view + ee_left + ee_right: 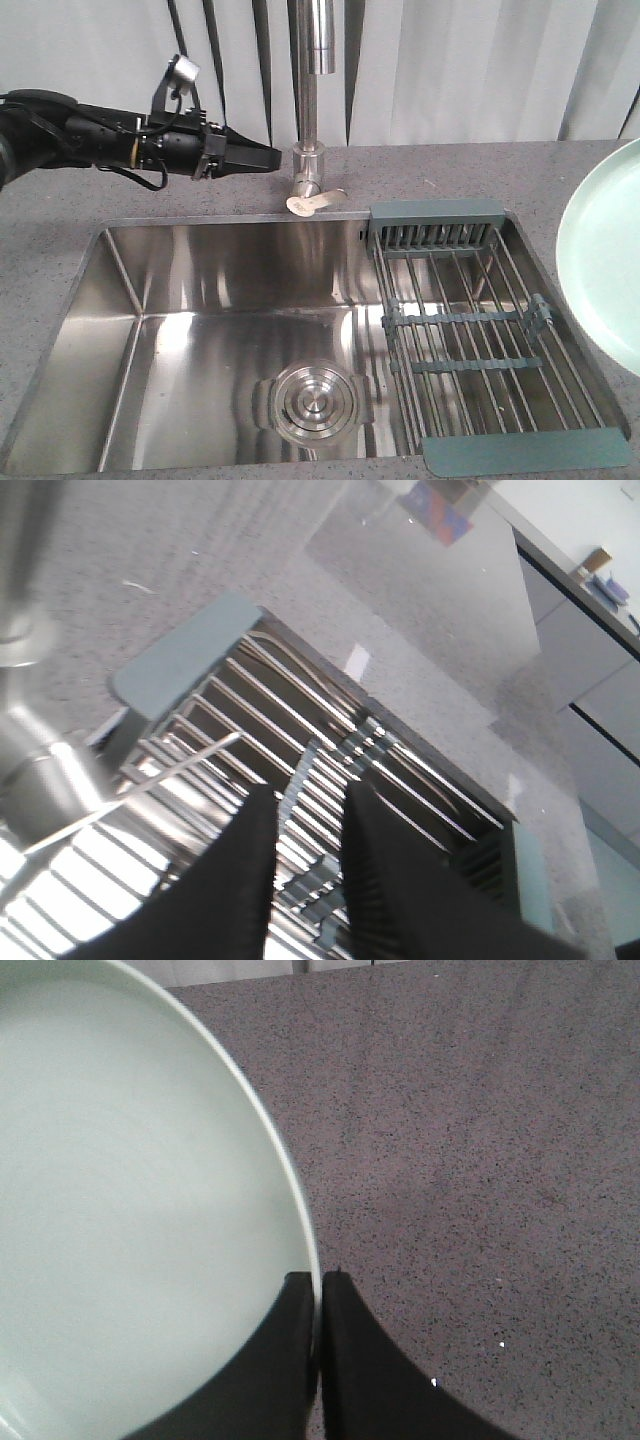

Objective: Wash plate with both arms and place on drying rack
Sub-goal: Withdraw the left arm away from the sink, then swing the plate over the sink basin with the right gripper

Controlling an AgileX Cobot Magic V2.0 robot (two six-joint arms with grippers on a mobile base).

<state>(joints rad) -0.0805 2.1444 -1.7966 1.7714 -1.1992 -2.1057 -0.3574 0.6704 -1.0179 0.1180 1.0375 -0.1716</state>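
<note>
Right gripper (320,1280) is clenched on the rim of the round pale mint-green plate (140,1210), one finger each side of the low edge. So the plate is carried by its lip w/ the face left free for rinsing. In the front view the plate sits at far right, over the speckled grey stone counter (480,1160), just past the outer side of the rectangular steel-rod drying rack (470,330) w/ grey-blue end pieces. It's not yet over the basin.

Left gripper (262,158) hangs above the counter behind the stainless steel sink (130,290), just beside the tall chrome faucet (312,90). Jaws apart, nothing btwn them; it's on the move.

The rack spans the sink's right part, nothing on it. Open room is the left basin around the round steel drain (312,400), the likely wash spot. Watch the faucet column & the rack's raised rear end piece when swinging the plate in. A one-edge pinch could slip once wet.
</note>
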